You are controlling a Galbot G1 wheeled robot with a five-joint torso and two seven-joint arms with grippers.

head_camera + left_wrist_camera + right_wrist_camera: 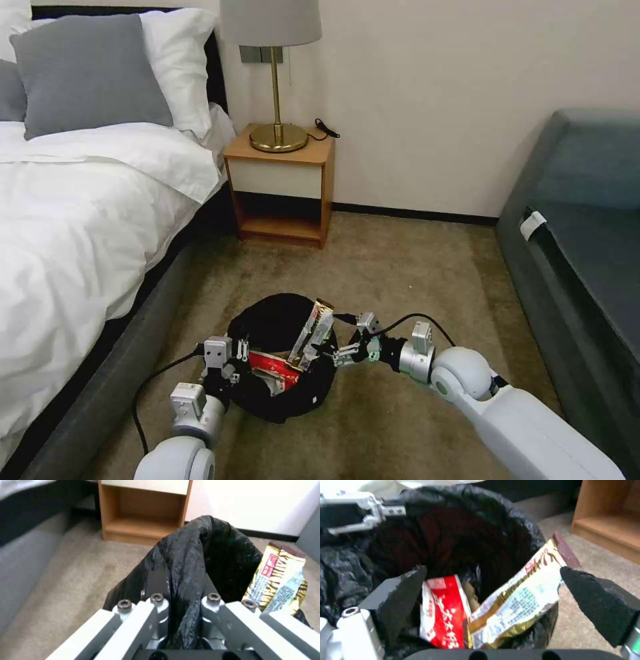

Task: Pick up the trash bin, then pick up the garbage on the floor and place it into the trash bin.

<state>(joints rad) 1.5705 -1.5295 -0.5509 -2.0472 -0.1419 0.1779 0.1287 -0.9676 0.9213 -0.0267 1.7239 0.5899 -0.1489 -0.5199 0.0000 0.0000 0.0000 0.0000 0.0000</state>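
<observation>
Trash bin (283,393) is hanging from the left end effector (235,363), clamped on its bag rim. Right end effector (343,355) is spread open beside the gold-and-black wrapper (313,331), which is leaning inside with the red packet (273,367); most collecting is looking done.

The right gripper (493,592) has its fingers (600,605) spread over the bin (460,530), where a gold wrapper (520,597) leans beside a red packet (441,612).

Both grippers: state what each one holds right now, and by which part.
The left gripper grips the trash bin by its bag-covered rim. The right gripper holds nothing; its open fingers straddle the gold wrapper leaning in the bin.
</observation>
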